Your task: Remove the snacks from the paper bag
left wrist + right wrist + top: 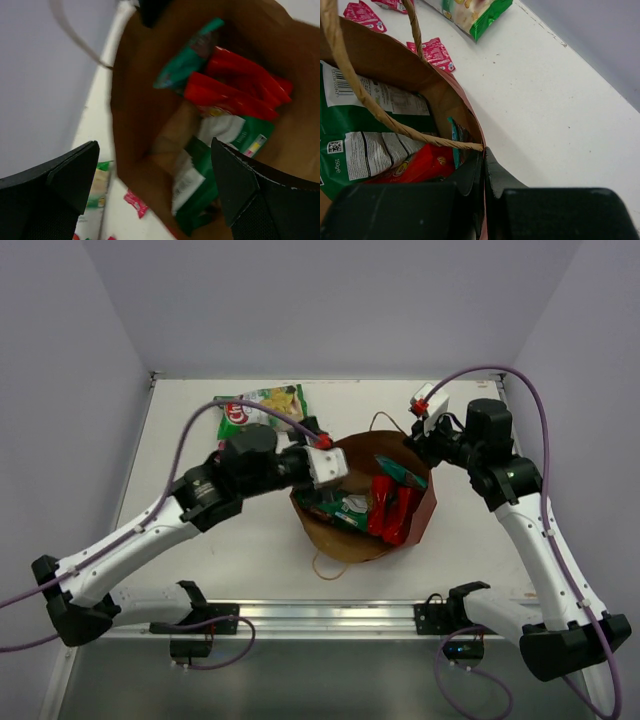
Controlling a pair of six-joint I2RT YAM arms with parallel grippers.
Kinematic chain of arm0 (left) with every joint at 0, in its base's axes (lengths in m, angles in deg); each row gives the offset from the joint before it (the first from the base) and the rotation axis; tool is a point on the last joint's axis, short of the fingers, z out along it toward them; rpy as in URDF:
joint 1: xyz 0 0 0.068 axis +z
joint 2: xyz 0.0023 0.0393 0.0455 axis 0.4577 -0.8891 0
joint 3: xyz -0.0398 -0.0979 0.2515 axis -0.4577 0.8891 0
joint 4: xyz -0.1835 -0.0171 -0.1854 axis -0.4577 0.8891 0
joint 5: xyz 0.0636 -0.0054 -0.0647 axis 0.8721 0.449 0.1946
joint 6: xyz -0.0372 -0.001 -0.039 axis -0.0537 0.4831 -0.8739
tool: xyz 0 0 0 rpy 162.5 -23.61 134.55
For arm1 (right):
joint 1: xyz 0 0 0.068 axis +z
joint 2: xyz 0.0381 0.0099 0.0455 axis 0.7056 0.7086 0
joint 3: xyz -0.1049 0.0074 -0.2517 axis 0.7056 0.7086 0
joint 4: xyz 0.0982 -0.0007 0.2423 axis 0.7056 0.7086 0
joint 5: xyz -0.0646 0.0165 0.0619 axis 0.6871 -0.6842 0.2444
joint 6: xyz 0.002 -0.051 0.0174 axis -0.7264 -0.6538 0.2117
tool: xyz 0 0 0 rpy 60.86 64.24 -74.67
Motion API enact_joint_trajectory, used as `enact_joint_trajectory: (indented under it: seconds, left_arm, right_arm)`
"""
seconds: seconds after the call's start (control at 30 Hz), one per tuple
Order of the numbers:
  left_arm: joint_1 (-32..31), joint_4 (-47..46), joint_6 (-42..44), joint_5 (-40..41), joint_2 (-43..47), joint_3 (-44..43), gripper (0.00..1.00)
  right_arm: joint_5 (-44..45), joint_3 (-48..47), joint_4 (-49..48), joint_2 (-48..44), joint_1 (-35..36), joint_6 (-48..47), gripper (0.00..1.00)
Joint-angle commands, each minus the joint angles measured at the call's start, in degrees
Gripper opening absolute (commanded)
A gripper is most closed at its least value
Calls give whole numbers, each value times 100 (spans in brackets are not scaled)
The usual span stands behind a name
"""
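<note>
The paper bag (pixel 424 518) stands open mid-table, red-brown outside, tan inside. In it lie a green-white packet (pixel 348 508), red packets (pixel 392 508) and a teal packet (pixel 400 472). My left gripper (pixel 325 466) is open over the bag's left rim; its wrist view looks down on the bag's wall (pixel 135 110), the green-white packet (pixel 200 190), the red packets (pixel 235 90) and the teal packet (pixel 187 60). My right gripper (pixel 484 155) is shut on the bag's far right rim (pixel 465 107), beside a handle (pixel 380 117). The large green-white chip bag (pixel 262 405) lies on the table behind the bag.
Small red-pink sachets (pixel 435 52) lie on the white table (pixel 480 540) between the chip bag (pixel 475 12) and the paper bag; one shows in the left wrist view (pixel 136 202). A loose handle (pixel 330 565) hangs at the bag's near side. Grey walls enclose the table.
</note>
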Motion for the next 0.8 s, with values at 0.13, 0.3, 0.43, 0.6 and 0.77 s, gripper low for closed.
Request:
enact_joint_trajectory:
  seconds: [0.13,0.3,0.43,0.6,0.77]
  left_arm:
    - [-1065,1067,730,727,-848,427,100]
    - [-1083,1173,932,465,-1297,269,100]
    - [-1092,1173,1169,490,-1648,260,95]
    - [-1092,1041,1284,570,-2097,208,66]
    - [-1092,717,1337,640,-1834,181,10]
  right_arm:
    - [-429,-304,-392,-199,11,-52,0]
    - [-420,-163,-462,-322,20,-52,0]
    - [-490,-137,-480,-323,20,-8,0]
    - [-526,-67,-515,-349,20,19,0]
    - [-464,21,-568,-375,20,10,0]
